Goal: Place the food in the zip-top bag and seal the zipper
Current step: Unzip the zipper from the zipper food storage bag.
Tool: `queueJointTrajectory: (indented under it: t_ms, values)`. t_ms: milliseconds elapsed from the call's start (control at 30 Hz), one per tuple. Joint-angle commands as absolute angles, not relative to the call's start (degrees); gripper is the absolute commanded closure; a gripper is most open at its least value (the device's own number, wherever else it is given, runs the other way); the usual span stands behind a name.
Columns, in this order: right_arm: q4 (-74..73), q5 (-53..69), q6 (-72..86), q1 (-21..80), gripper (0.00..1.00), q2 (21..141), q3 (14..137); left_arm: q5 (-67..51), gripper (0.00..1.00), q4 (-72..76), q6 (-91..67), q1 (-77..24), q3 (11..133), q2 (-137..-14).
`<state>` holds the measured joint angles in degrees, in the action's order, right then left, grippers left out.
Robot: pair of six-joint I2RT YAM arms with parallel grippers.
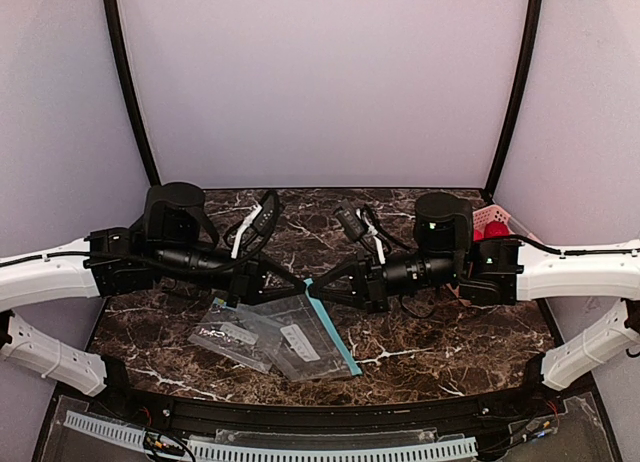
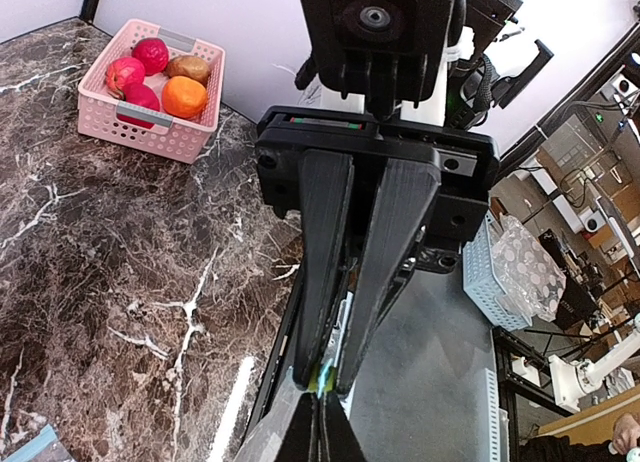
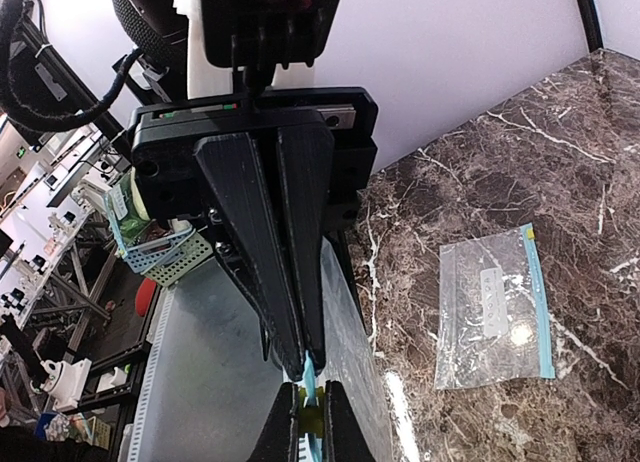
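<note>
The zip-top bag (image 1: 300, 342) lies at the table's front middle. Its teal zipper (image 1: 332, 330) runs up to where both grippers meet. My left gripper (image 1: 297, 279) (image 2: 320, 432) is shut on the zipper's end. My right gripper (image 1: 314, 285) (image 3: 308, 427) faces it tip to tip. It is shut on the same end, at a yellow-green slider (image 3: 310, 417). The clear bag wall (image 3: 350, 322) hangs beside the fingers. The food sits in the far right basket: three red pieces (image 2: 150, 54), one brown (image 2: 188, 67), one orange (image 2: 183, 97).
The pink slatted basket (image 2: 150, 140) (image 1: 497, 218) stands at the table's back right corner. A second clear bag (image 1: 232, 334) (image 3: 495, 307) with a white label lies flat, left of the held bag. Walls close in the back and sides.
</note>
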<state>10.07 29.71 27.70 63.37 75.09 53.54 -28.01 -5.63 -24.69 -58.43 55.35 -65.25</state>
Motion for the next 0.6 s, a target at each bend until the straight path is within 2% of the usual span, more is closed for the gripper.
queueJointTrajectory:
  t_ms: [0,567]
  values:
    - [10.06,29.27,27.18,63.47,1.0,75.94,54.05,-26.12,0.99,-3.48,-24.97,-58.54,55.08,-62.84]
    - [9.97,29.19,27.21,63.54,1.0,76.42,53.89,-22.36,0.99,-4.34,-25.29,-58.54,54.94,-61.98]
